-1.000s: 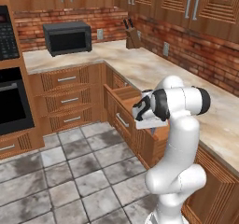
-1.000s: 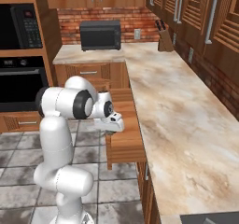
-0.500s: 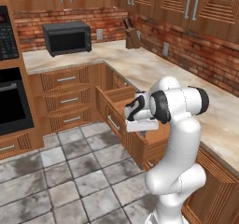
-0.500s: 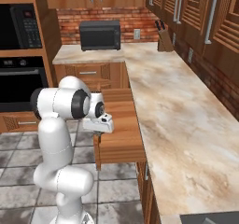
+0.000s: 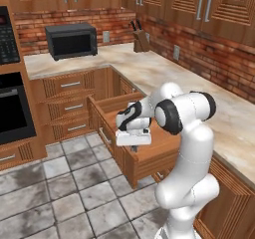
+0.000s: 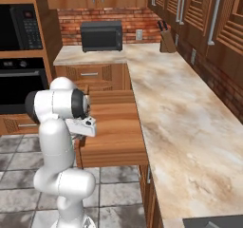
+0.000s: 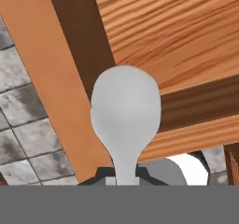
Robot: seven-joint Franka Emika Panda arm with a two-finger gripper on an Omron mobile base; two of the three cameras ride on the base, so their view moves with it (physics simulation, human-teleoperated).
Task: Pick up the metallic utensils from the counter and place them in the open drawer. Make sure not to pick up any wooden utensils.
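Note:
A silver round-bowled spoon (image 7: pixel 126 107), one of the metallic utensils, stands out from my gripper (image 7: pixel 124 180), which is shut on its thin handle. The bowl hangs over the dark rim of the open drawer (image 7: pixel 182 27), whose pale wood inside lies beyond it, with floor tiles on the other side. In the left base view the gripper (image 5: pixel 133 146) points down at the front left edge of the open drawer (image 5: pixel 162 139). Seen from the right base, the gripper (image 6: pixel 81 139) sits at the outer edge of the drawer (image 6: pixel 114 122). The wooden utensils are out of view.
A marbled worktop (image 5: pixel 164 68) runs along the brick wall, with a black microwave (image 5: pixel 71 41) and a knife block (image 5: pixel 141 40) on it. Closed carved drawers (image 5: pixel 69 106) stand behind the open one. An oven (image 6: pixel 21 84) is at the left. Grey tiled floor (image 5: pixel 60 198) lies below.
My hand has moved with the spoon outward along with the front edge of the drawer. The drawer itself has been pulled further open.

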